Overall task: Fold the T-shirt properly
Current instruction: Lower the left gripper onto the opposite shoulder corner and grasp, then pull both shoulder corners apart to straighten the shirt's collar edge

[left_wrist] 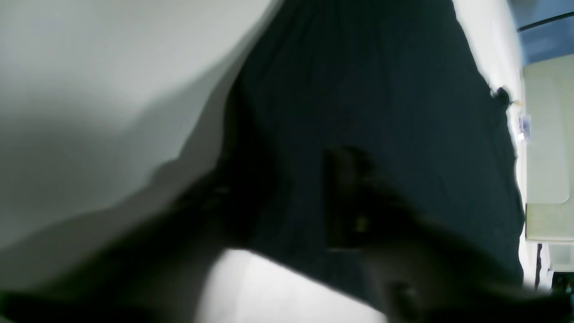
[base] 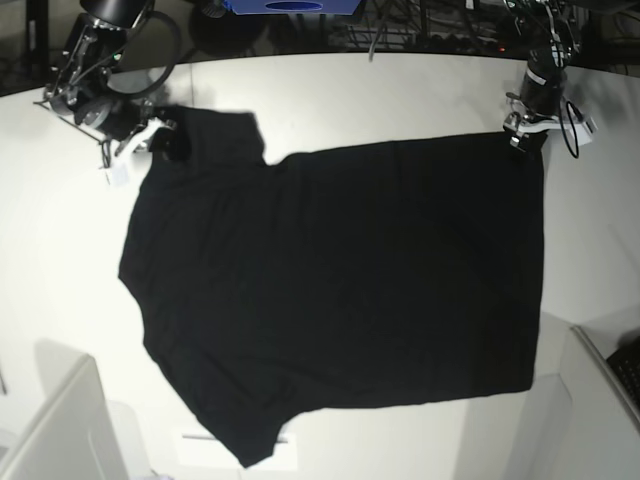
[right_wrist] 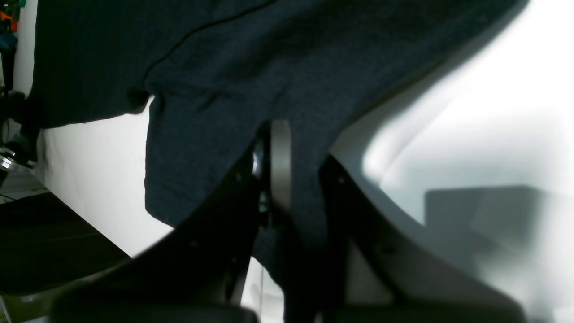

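The black T-shirt (base: 340,290) lies spread flat, plain side up, on the white table (base: 400,90). No print shows. My right gripper (base: 165,142) is at the shirt's far left corner, by a sleeve. In the right wrist view it (right_wrist: 293,179) is shut on a fold of the black cloth (right_wrist: 224,67), which hangs lifted off the table. My left gripper (base: 525,135) is at the shirt's far right corner. In the blurred left wrist view its dark fingers (left_wrist: 345,197) are closing on the cloth (left_wrist: 381,89), which stretches away from them.
A white box (base: 65,425) stands at the front left corner and another (base: 600,400) at the front right, with a dark keyboard (base: 630,365) beside it. A white strip (base: 200,437) lies by the shirt's front sleeve. Cables and a blue object (base: 290,5) lie behind the table.
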You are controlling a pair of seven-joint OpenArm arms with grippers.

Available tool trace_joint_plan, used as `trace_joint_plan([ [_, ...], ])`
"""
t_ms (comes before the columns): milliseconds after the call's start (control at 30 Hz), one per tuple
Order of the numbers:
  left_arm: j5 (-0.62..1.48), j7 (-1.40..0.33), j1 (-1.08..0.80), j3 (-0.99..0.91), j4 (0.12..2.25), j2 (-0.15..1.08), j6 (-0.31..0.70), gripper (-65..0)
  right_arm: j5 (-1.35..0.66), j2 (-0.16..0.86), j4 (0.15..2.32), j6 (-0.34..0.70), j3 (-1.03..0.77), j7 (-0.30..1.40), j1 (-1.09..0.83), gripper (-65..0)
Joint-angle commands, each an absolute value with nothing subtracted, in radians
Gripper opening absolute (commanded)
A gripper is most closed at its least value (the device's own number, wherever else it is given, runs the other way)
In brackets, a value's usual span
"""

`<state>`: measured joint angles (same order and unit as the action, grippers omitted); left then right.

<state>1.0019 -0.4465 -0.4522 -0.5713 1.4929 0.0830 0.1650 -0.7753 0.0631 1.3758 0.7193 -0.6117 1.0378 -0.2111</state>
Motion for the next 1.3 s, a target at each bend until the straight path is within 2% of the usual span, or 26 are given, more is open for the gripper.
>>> trace_joint_plan([
  [0, 0.967, -0.516, -0.47, -0.565, 1.483, 0.081, 0.122, -54.5, -0.613, 0.068, 1.357, 0.698, -0.613, 1.142, -0.231, -65.0],
  [33, 0.967, -0.516, -0.47, -0.565, 1.483, 0.081, 0.122, -61.7, -0.613, 0.07, 1.359, 0.698, -0.613, 1.142, -0.231, -65.0],
  [67, 0.967, -0.516, -0.47, -0.565, 1.483, 0.082, 0.122, -65.0, -0.613, 0.07, 1.365, 0.698, -0.613, 1.142, -0.234, -65.0],
  [533, 0.966, -0.605, -0.661, -0.575, 1.702, 0.159, 0.122, -65.0, -0.619, 0.056, 1.699, 0.698, -0.633, 1.142, -0.481, -65.0],
  [767, 0.966, -0.61, -0.707, -0.572, 1.805, 0.159, 0.119, -65.0, -0.613, 0.027, 1.805, 0.698, -0.684, 1.155, -0.51, -65.0],
  [1033, 0.972, -0.667, -0.687, -0.573, 1.89, 0.156, 0.114, -65.0, -0.611, 0.024, 1.919, 0.698, -0.693, 1.285, -0.415, -65.0],
  [1133, 0.972, -0.731, -0.648, -0.573, 1.908, 0.153, 0.064, -65.0, -0.611, 0.024, 1.963, 0.698, -0.691, 1.353, -0.372, -65.0],
  [1267, 0.983, -0.745, -0.622, -0.573, 1.925, 0.145, 0.053, -65.0, -0.618, 0.024, 1.974, 0.698, -0.693, 1.396, -0.311, -65.0],
])
